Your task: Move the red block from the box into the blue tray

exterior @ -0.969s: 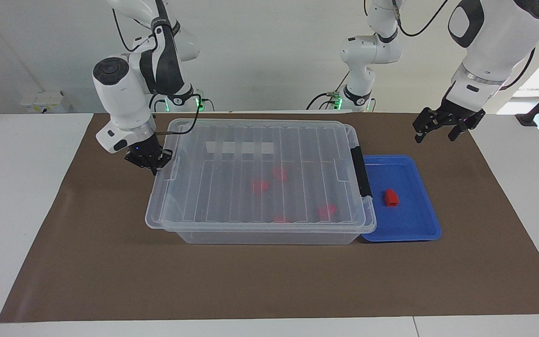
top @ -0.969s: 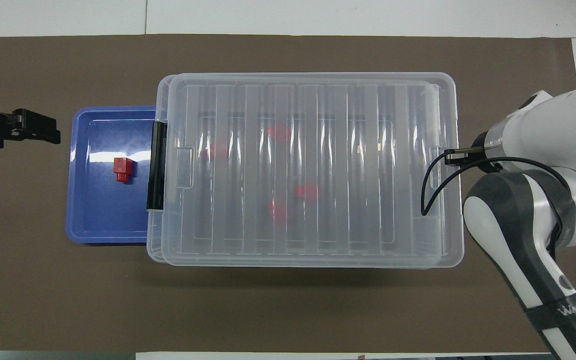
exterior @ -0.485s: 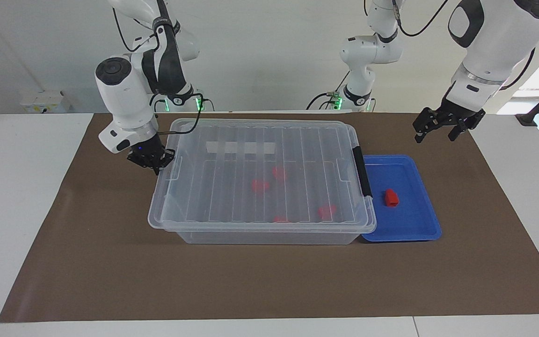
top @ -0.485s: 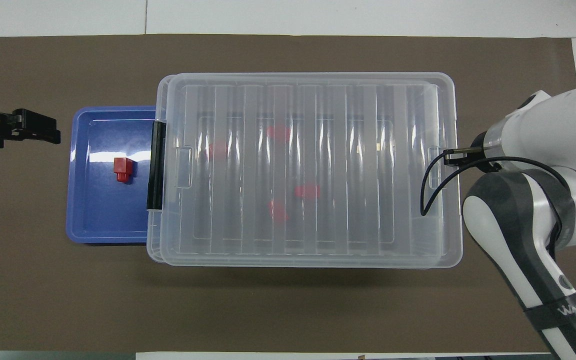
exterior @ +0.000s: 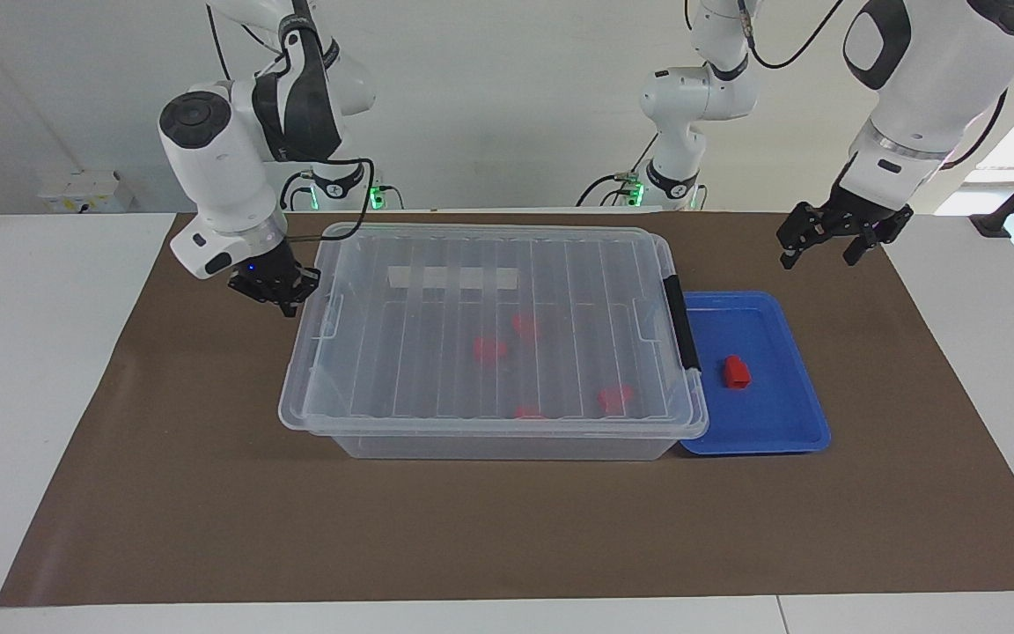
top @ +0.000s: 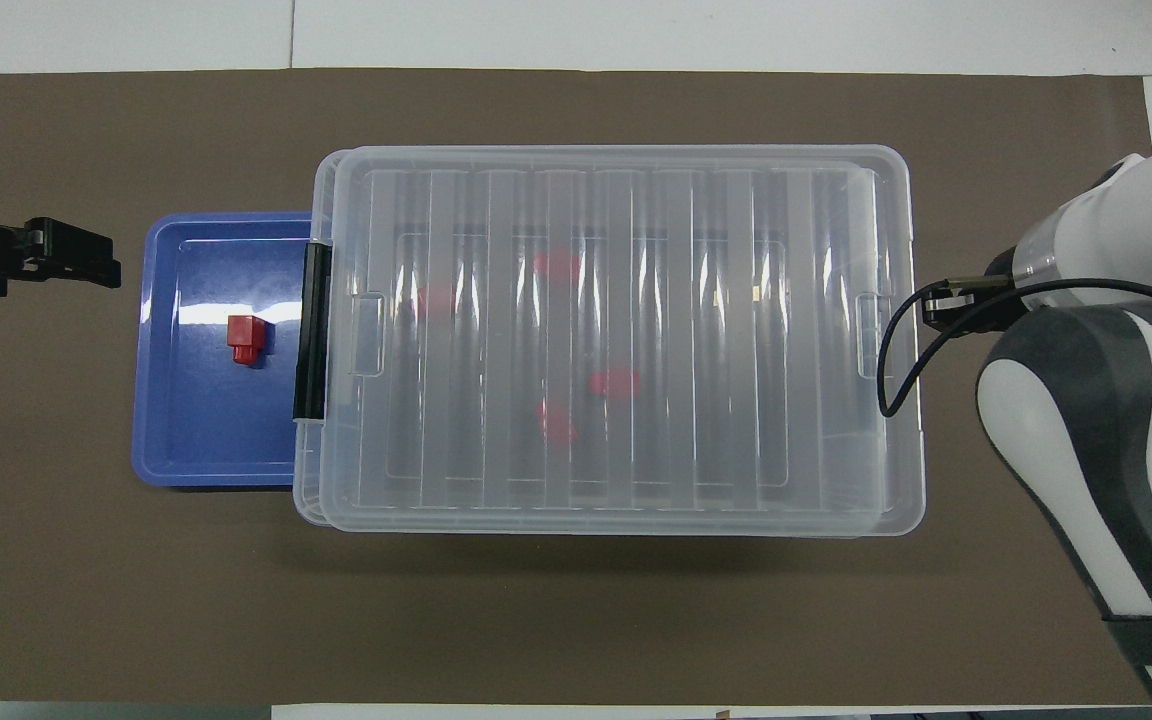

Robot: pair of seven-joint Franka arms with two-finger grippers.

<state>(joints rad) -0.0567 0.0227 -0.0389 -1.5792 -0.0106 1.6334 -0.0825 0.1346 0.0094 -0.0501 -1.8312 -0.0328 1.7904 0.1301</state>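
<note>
The red block (exterior: 737, 372), a small glossy oblong with one narrower end, lies inside the shallow blue tray (exterior: 793, 423) at centre right of the facing view, near the clear ribbed box (exterior: 494, 339), whose shut lid blurs the other red pieces (exterior: 489, 350) into smudges. The left tool (exterior: 833, 236) hangs open over the brown mat (exterior: 507, 528) on the surface at upper right, unmoved. The right tool (exterior: 274, 286), whose finger state I cannot tell, has drawn back from the box's end toward upper left.

The red block (exterior: 737, 372) lies in the blue tray (exterior: 793, 423) beside the lidded box (exterior: 489, 339).
</note>
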